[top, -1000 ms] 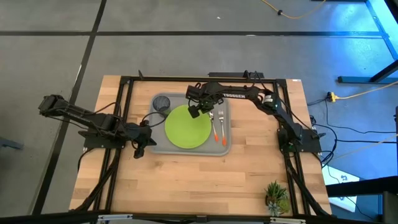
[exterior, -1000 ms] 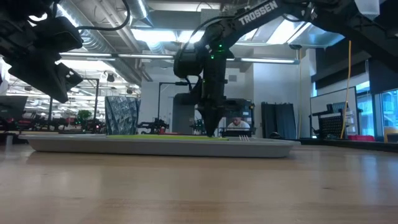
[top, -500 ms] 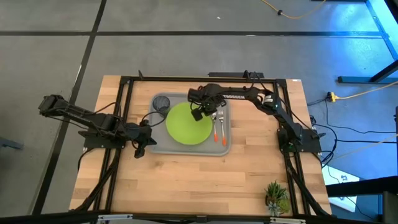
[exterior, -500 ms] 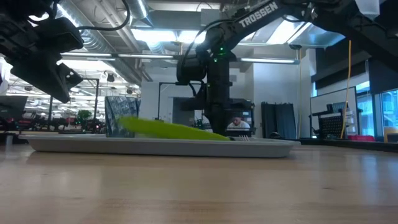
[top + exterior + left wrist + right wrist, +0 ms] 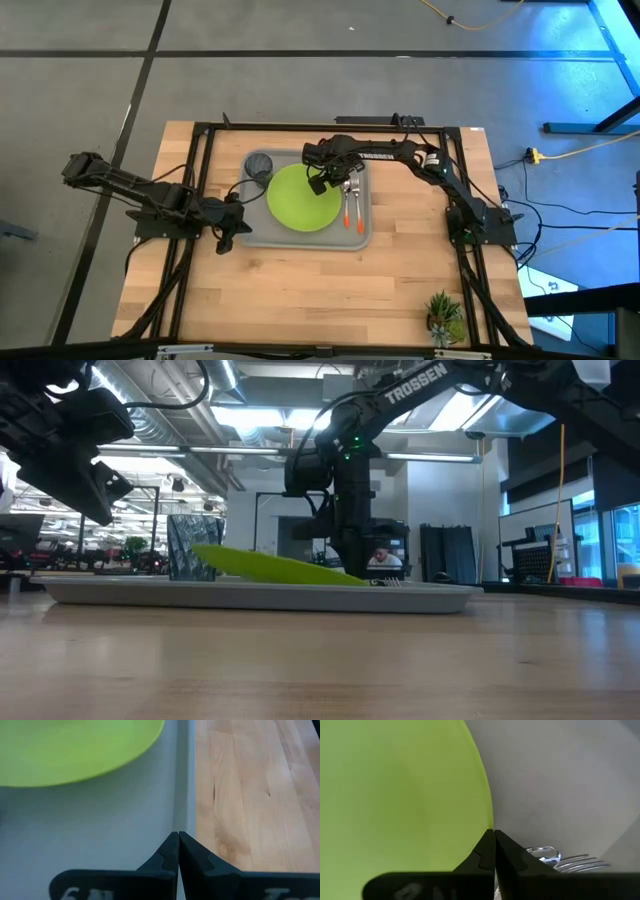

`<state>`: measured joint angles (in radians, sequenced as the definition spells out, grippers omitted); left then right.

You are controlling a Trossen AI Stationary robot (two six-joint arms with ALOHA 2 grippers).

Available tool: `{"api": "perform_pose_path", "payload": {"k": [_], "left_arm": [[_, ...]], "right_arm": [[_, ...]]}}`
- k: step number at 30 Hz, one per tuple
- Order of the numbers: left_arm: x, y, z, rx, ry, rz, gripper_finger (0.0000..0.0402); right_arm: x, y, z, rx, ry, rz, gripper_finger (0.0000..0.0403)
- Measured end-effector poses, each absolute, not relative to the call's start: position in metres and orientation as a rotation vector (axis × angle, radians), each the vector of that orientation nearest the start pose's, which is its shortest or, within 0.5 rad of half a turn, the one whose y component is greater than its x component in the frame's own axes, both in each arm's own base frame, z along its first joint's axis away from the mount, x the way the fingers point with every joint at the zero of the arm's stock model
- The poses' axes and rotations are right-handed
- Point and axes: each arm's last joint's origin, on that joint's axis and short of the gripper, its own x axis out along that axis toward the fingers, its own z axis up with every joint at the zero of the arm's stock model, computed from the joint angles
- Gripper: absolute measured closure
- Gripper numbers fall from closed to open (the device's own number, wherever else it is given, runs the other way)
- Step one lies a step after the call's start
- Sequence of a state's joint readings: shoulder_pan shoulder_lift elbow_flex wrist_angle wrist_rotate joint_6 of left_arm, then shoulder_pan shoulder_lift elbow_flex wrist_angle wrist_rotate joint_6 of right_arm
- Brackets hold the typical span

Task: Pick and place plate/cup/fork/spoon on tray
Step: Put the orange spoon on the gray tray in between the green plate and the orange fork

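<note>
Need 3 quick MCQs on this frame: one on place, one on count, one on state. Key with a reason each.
1. The cup stands:
A. on the bare table
B. in the tray's far-left corner
C. on the plate

2. Orange-handled utensils in the tray:
A. one
B. two
C. four

3. The plate is:
A. flat
B. tilted, one edge raised
C. upside down on the floor

Key: B, the high view shows it inside the rim there; B, the fork and spoon lie side by side; B, the low view shows it slanted, its low edge by the right gripper, which is shut.

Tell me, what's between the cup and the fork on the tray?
The lime-green plate lies between the cup and the fork, seen from the high view.
</note>
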<state>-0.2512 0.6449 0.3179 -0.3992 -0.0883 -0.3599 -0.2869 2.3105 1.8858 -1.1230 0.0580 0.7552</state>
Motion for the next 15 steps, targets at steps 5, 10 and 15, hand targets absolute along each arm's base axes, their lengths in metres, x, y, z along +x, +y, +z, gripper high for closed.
{"api": "perform_pose_path", "payload": {"k": [5,10,15], "left_arm": [[0.129,-0.030,0.176,-0.221,0.734,-0.025,0.0401],[0.129,-0.030,0.176,-0.221,0.734,-0.025,0.0401],[0.129,-0.030,0.176,-0.221,0.734,-0.025,0.0401]], "right_arm": [[0.431,-0.122,0.158,0.753,1.373,-0.839,0.0403],[0.432,-0.116,0.165,0.736,1.348,-0.835,0.0403],[0.431,-0.113,0.175,0.723,1.320,-0.863,0.0403]]}}
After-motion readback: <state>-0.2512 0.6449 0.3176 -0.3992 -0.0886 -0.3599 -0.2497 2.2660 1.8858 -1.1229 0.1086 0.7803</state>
